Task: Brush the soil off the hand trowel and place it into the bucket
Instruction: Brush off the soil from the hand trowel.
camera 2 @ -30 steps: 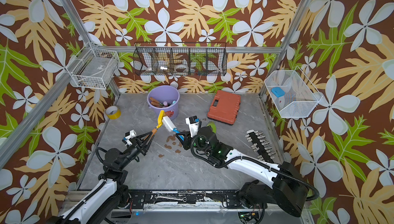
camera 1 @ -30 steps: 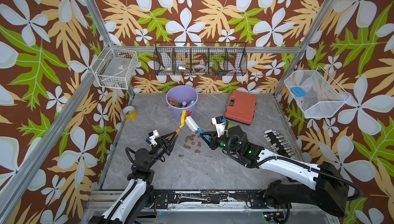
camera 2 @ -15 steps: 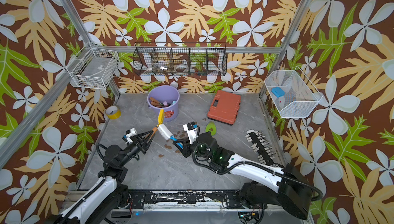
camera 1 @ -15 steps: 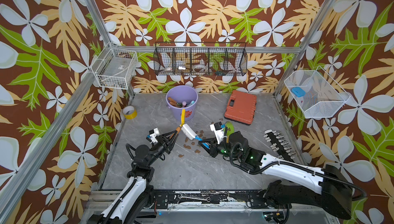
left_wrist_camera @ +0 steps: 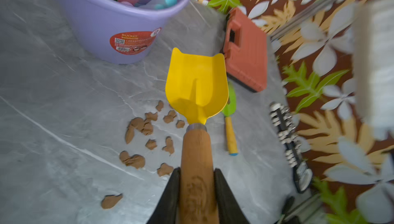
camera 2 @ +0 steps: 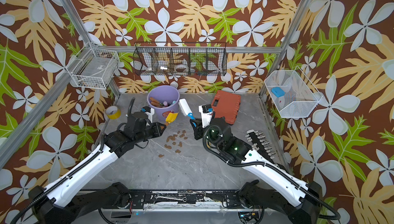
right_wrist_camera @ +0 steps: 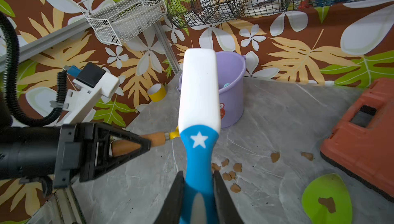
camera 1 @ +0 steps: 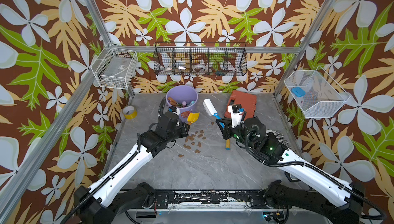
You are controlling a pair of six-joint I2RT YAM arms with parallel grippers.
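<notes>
My left gripper is shut on the wooden handle of the yellow hand trowel. In both top views the trowel hangs just in front of the lilac bucket, above the table. Its blade shows no soil in the left wrist view. Brown soil clumps lie scattered on the table below. My right gripper is shut on the blue handle of a white brush. The brush is held up to the right of the trowel, apart from it.
An orange-red tool case lies at the back right. A green trowel with a yellow handle lies under my right arm, one clump on its blade. A socket rail sits far right, a yellow tape roll far left.
The brush was against the trowel over the soil; my right gripper has since carried it right and up, apart from the blade. My left gripper moved the trowel slightly right, toward the bucket.
</notes>
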